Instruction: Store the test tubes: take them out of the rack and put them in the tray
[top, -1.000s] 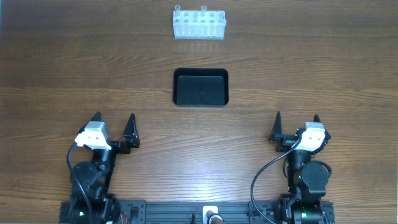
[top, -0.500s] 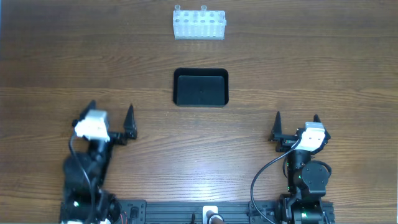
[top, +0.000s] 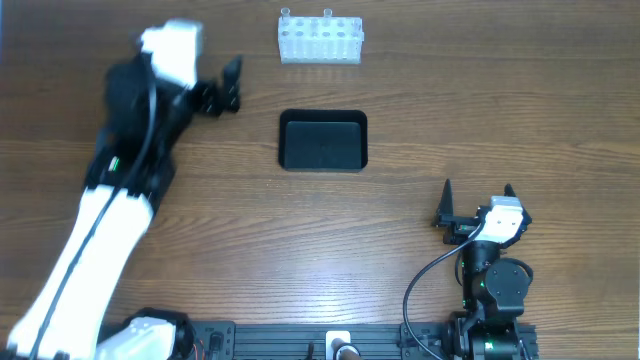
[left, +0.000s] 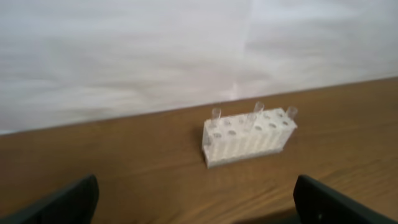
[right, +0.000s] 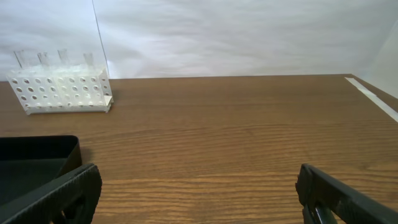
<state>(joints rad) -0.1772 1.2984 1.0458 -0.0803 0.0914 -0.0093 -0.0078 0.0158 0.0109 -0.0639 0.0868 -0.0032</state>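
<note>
A white test tube rack (top: 320, 42) stands at the table's far side, with several clear test tubes (left: 258, 107) sticking up out of it. A black tray (top: 323, 140), with nothing in it, lies just in front of the rack. My left gripper (top: 225, 85) is open, raised left of the rack and facing it; the rack (left: 249, 138) is still a way ahead of the gripper's dark fingers (left: 65, 202). My right gripper (top: 476, 195) stands open near its base, holding nothing. From there the rack (right: 60, 91) and a corner of the tray (right: 37, 163) are visible far off.
Bare wooden tabletop surrounds the rack and tray. A white wall (right: 249, 37) rises behind the table's far edge. A pale strip (right: 373, 99) runs along the table's right side.
The left arm has swung up from beside its base and stretched far toward the rack, its gripper still open. The right arm has stayed where it was.
</note>
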